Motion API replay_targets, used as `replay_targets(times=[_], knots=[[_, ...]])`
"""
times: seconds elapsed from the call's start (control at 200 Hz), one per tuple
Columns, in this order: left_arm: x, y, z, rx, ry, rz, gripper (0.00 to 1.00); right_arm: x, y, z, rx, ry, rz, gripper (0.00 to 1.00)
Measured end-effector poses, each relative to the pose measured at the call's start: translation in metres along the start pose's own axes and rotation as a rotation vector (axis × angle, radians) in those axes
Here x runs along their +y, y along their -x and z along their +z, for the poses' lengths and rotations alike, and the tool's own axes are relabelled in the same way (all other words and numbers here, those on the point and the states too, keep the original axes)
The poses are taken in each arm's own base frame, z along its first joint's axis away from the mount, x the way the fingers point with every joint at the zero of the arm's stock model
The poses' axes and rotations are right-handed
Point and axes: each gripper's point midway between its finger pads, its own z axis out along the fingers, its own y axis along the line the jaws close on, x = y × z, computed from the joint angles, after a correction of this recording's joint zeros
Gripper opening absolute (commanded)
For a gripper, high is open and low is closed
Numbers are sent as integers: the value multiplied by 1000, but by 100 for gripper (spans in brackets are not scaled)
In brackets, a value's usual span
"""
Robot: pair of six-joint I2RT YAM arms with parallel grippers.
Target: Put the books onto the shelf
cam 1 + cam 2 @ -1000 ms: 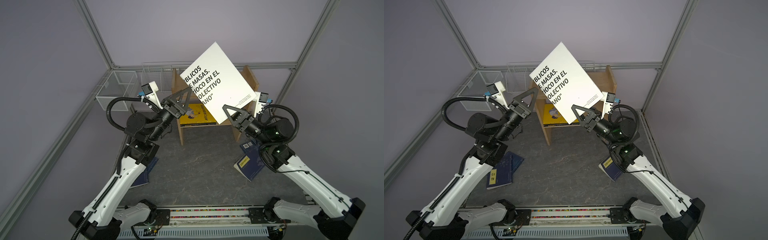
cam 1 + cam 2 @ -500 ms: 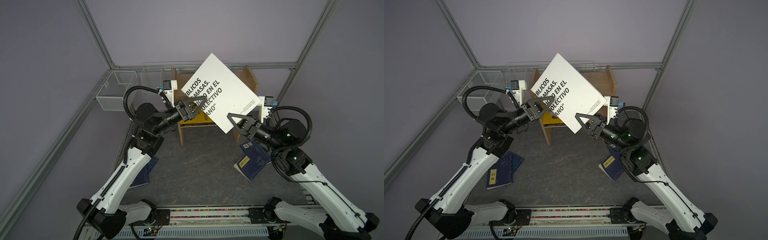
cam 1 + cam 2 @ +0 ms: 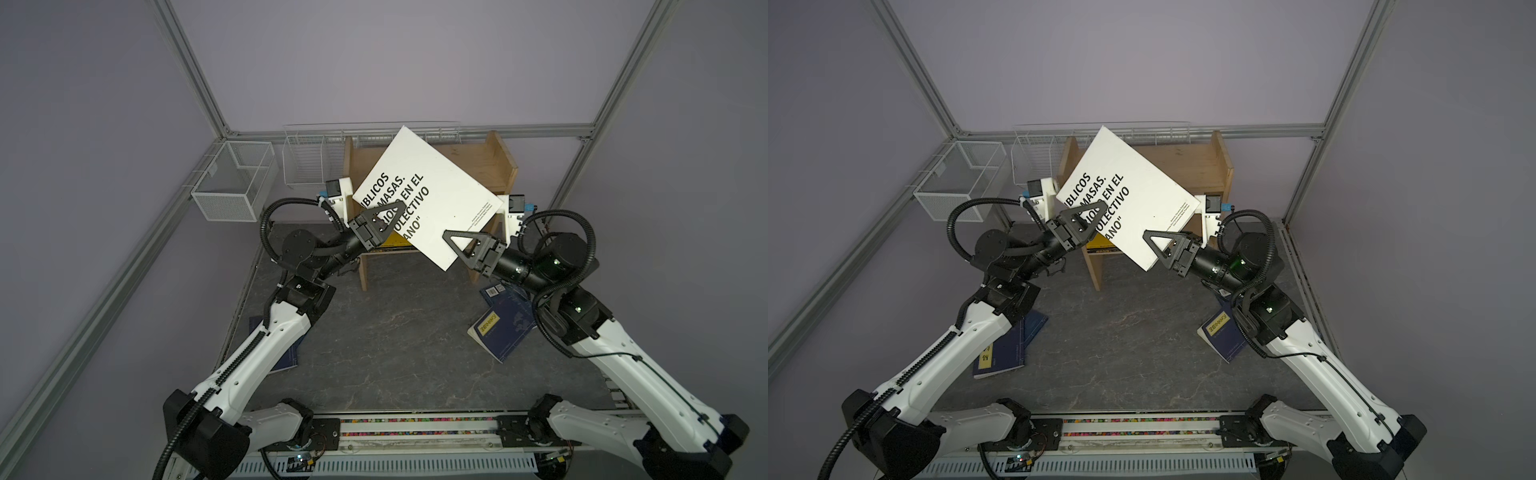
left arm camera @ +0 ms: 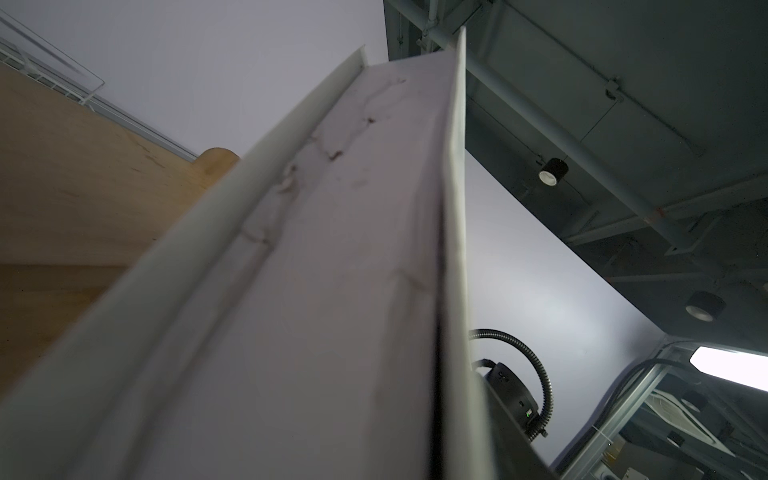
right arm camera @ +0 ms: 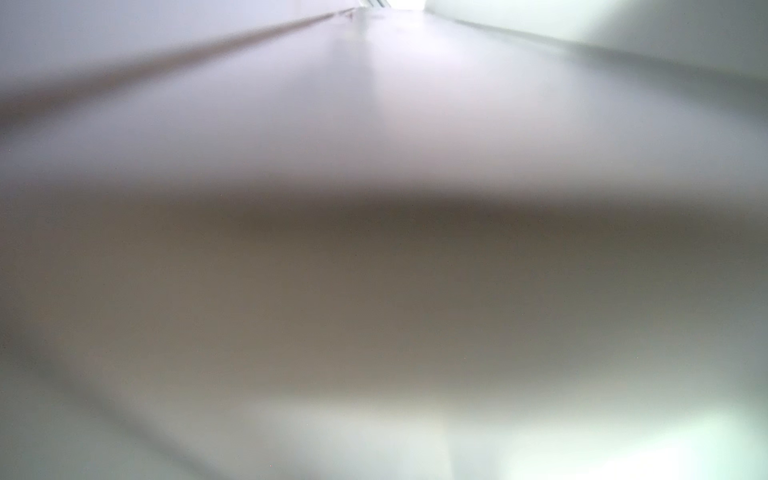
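In both top views the thick white book (image 3: 440,183) (image 3: 1142,174) with black lettering hangs tilted in the air in front of the pine shelf (image 3: 494,162) (image 3: 1208,166). My left gripper (image 3: 397,208) (image 3: 1100,210) is shut on its left edge over the lettering. My right gripper (image 3: 453,237) (image 3: 1148,235) grips its lower corner. The left wrist view looks up the book's page edge (image 4: 332,291) beside the shelf (image 4: 83,187). The book (image 5: 374,270) fills the right wrist view. A yellow book (image 3: 392,240) lies on the lower tier. Navy books (image 3: 505,328) (image 3: 1005,349) lie on the floor.
Two white wire baskets (image 3: 232,183) (image 3: 305,162) stand left of the shelf by the back wall. A navy book (image 3: 286,357) lies partly under my left arm. Another (image 3: 494,291) lies under my right arm. Metal frame posts edge the grey floor.
The white book has come down towards the shelf front. My left gripper moved in from the left and closed on the book's left edge. The right arm shifted lower.
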Motion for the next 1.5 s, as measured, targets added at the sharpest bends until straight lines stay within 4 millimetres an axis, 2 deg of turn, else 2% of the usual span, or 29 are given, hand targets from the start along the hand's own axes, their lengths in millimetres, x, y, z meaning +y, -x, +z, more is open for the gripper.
replay_targets(times=[0.065, 0.13, 0.155, 0.26, 0.38, 0.52, 0.62, 0.85, 1.255, 1.385, 1.5], knots=[[1, 3, -11, -55, 22, 3, 39, -10, 1, 1, -19, -41, 2, 74], [8, 5, -24, -111, 63, -3, 35, -21, 4, 1, -45, -82, -2, 88], [12, 5, -28, -132, 82, -9, 35, -25, 5, 1, -55, -98, 3, 90], [35, -1, -45, -208, 174, -36, 32, -46, 4, 0, -86, -174, 6, 94], [63, -19, -59, -248, 280, -78, 32, -79, -6, -4, -102, -289, 23, 96], [88, -35, -64, -265, 357, -134, 31, -118, -22, -13, -107, -423, 42, 96], [92, -39, -61, -281, 353, -152, 30, -134, -28, -18, -113, -484, 46, 96], [94, -43, -57, -321, 353, -169, 30, -137, -21, -33, -172, -532, 32, 96], [97, -49, -53, -323, 338, -149, 30, -144, -20, -38, -187, -568, 22, 95], [102, -62, -62, -301, 346, -156, 29, -145, -21, -38, -186, -574, 19, 94], [118, -82, -78, -274, 397, -178, 29, -146, -21, -39, -187, -578, 19, 94]])
